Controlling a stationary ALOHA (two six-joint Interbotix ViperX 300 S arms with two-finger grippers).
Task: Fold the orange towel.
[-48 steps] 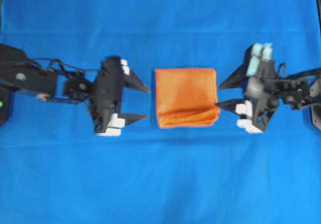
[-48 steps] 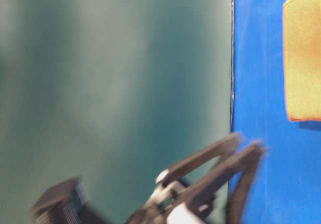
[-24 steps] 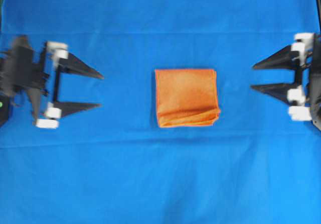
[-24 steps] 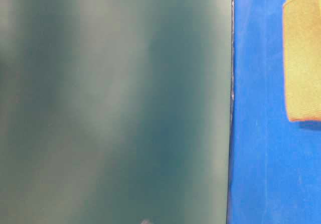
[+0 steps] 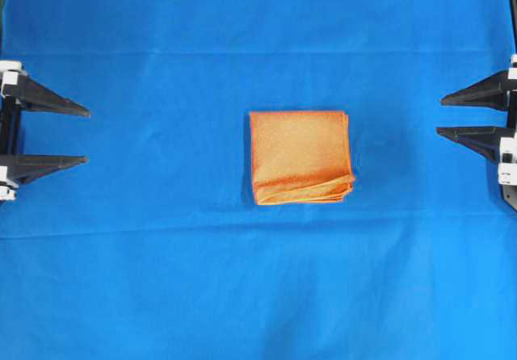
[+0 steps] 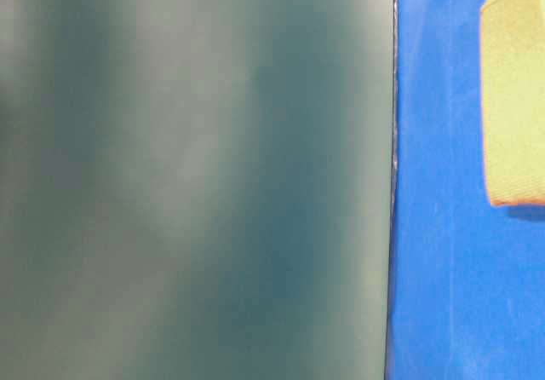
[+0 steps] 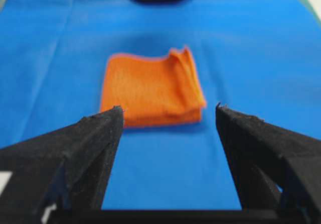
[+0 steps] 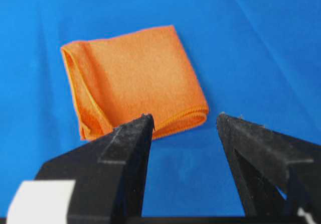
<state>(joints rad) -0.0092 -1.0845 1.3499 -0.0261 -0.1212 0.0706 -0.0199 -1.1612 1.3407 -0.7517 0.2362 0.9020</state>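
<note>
One blue cloth (image 5: 161,279) covers the whole work surface, smooth apart from faint creases; in the table-level view a dull grey-green wall (image 6: 196,175) fills the space beside it. At the middle lies the orange towel (image 5: 300,156), folded into a compact, fuzzy, nearly square pad with a thin stitched hem, its layered edges stacked along the near side and one corner a little splayed. Wide bare cloth surrounds it on every side. The left gripper (image 5: 81,136) sits at the left edge, black pointed jaws spread and holding nothing; the right gripper (image 5: 442,115) sits at the right edge, likewise spread and holding nothing, both well apart from the towel.
</note>
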